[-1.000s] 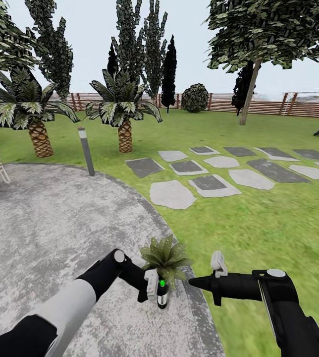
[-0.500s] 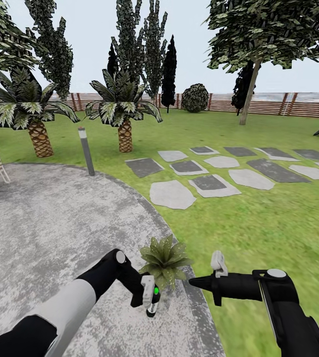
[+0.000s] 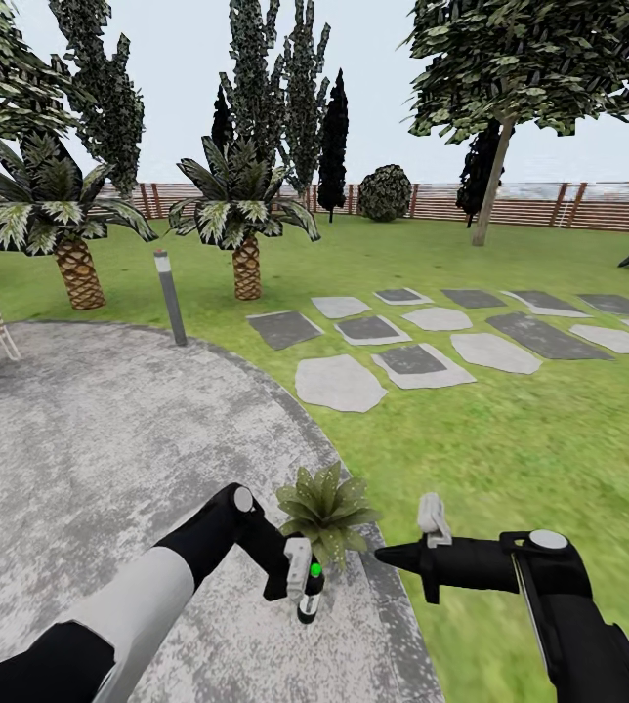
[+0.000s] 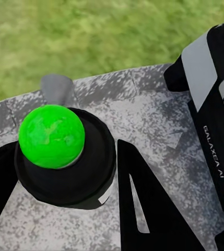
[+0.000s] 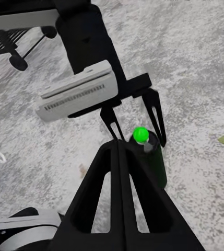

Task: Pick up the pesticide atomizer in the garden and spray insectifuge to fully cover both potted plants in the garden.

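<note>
On the grey paved patio (image 3: 109, 439) at the lawn's (image 3: 510, 430) edge, the left hand (image 3: 302, 583) sits around the pesticide atomizer (image 3: 311, 596), which it holds tilted above the paving just in front of a potted plant (image 3: 326, 506). The left wrist view looks straight down on the bottle's bright green cap (image 4: 51, 136) between the dark fingers (image 4: 143, 209), while the right wrist view shows its dark green body (image 5: 154, 162) from the side with the fingers either side. The right hand (image 3: 407, 552) hangs just beside the plant, and its open or closed state is unclear; a bollard lamp (image 3: 169, 298) and stepping stones (image 3: 339, 381) lie beyond.
</note>
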{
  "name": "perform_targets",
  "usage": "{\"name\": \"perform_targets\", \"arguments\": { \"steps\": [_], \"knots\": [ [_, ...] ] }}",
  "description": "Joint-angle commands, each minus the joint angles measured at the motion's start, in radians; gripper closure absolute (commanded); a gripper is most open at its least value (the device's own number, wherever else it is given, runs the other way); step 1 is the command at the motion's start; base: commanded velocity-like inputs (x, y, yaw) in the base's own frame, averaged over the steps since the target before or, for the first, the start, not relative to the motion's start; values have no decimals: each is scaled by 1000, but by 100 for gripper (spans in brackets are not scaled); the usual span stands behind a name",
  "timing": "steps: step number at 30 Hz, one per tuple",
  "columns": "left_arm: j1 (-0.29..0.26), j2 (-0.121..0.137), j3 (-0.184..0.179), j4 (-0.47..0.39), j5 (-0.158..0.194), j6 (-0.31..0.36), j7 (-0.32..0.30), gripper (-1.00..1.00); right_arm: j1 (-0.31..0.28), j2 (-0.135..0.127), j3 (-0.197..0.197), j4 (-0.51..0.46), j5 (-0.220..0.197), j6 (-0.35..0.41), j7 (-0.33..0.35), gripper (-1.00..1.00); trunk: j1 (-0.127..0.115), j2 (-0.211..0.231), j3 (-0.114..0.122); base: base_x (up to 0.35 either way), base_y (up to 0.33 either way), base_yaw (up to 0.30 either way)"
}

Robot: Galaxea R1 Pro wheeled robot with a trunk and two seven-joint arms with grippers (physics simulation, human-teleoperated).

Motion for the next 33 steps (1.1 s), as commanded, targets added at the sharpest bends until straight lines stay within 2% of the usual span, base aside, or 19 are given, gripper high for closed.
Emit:
{"name": "perform_targets", "arguments": {
  "steps": [1, 5, 14, 16, 17, 20, 24, 33],
  "knots": [
    [-1, 0, 0, -3, -5, -10, -1, 100, -1, -3, -1, -1, 7, 9, 7, 100, 0, 0, -1, 0, 0, 0],
    [-1, 0, 2, -5, -5, -8, -2, 100, -1, -35, -2, -1, 7, 9, 7, 100, 0, 0, -1, 0, 0, 0],
    [-1, -5, 1, -46, 0, -7, -16, 100, -1, -41, -1, 0, 6, 8, 0, 100, 0, 0, -1, 0, 0, 0],
    [-1, -10, 0, -51, 27, -7, -17, 100, -1, -40, -1, 0, 6, 8, -1, 100, 0, 0, -1, 0, 0, 0],
    [-1, -12, 0, -53, 64, -7, -18, 100, -1, -39, 0, 0, 6, 7, -1, 100, 0, 0, -1, 0, 0, 0],
    [-1, -14, 0, -58, 132, -7, -19, 100, -1, -38, 0, 2, 5, 7, -2, 100, 0, 0, -1, 0, 0, 0],
    [-1, -14, -1, -90, 150, -7, -22, 100, -1, -38, 0, 2, 6, 6, -2, 100, 0, 0, -1, 0, 0, 0],
    [0, -14, -1, -98, 154, -7, -55, 100, -1, -40, 0, 0, 7, 6, -2, 100, 0, 0, -1, 0, 0, 0]
  ]
}}
